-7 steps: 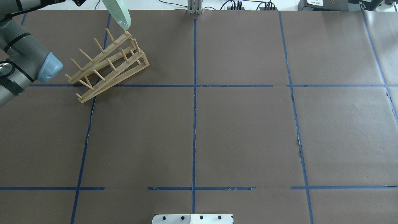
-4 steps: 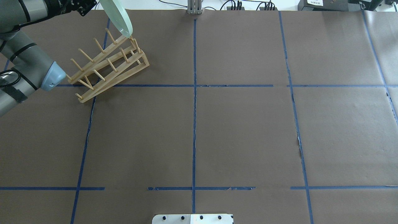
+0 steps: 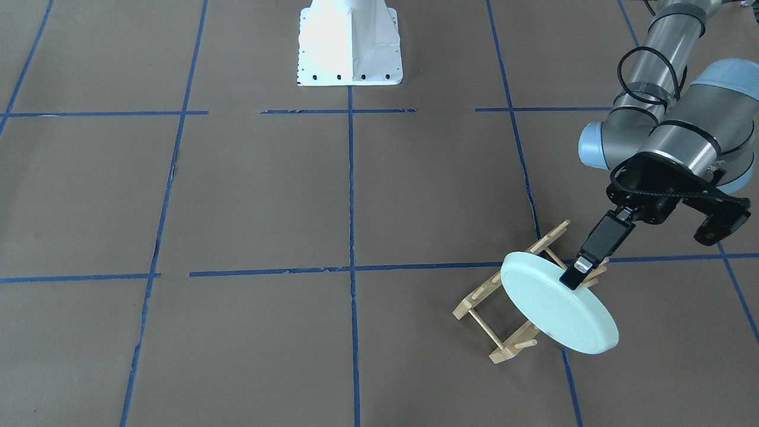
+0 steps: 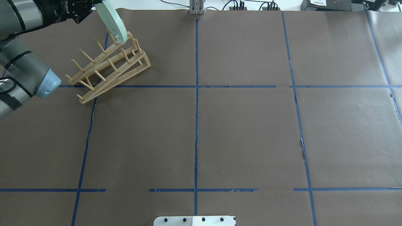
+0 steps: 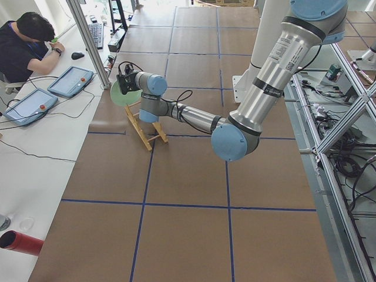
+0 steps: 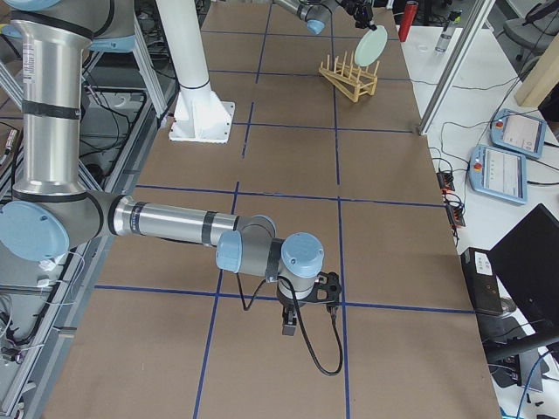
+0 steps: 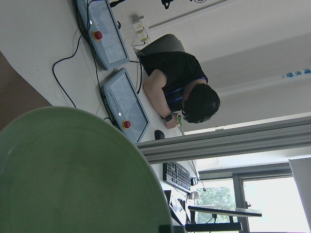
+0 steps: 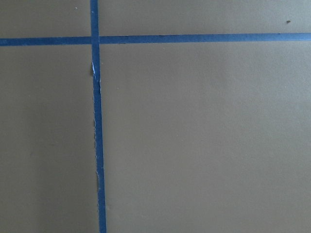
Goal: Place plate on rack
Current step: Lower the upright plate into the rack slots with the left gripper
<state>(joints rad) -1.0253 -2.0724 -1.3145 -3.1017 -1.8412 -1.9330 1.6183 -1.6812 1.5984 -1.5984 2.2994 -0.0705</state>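
Note:
The pale mint-green plate (image 3: 557, 311) is held on edge and tilted, its lower edge down among the pegs at the far end of the light wooden rack (image 3: 481, 293). I cannot tell whether it rests on the rails. My left gripper (image 3: 575, 279) is shut on the plate's upper rim. From overhead the plate (image 4: 113, 23) hangs over the rack (image 4: 125, 77) at the table's far left, with the left gripper (image 4: 100, 4) at the top edge. The plate (image 7: 73, 174) fills the lower left of the left wrist view. My right gripper (image 6: 293, 319) hovers low over the table far from the rack; I cannot tell whether it is open or shut.
The rack lies at an angle across a blue tape line (image 4: 91, 125) on the brown paper. The robot's white base (image 3: 350, 44) stands mid-table. An operator (image 5: 26, 44) sits at the bench beyond the far edge, with tablets (image 5: 70, 81) and a metal post (image 5: 88, 41).
The left gripper has carried the plate down and towards the robot's left. Its lower edge has gone from just above the rack's far-end pegs to in among them.

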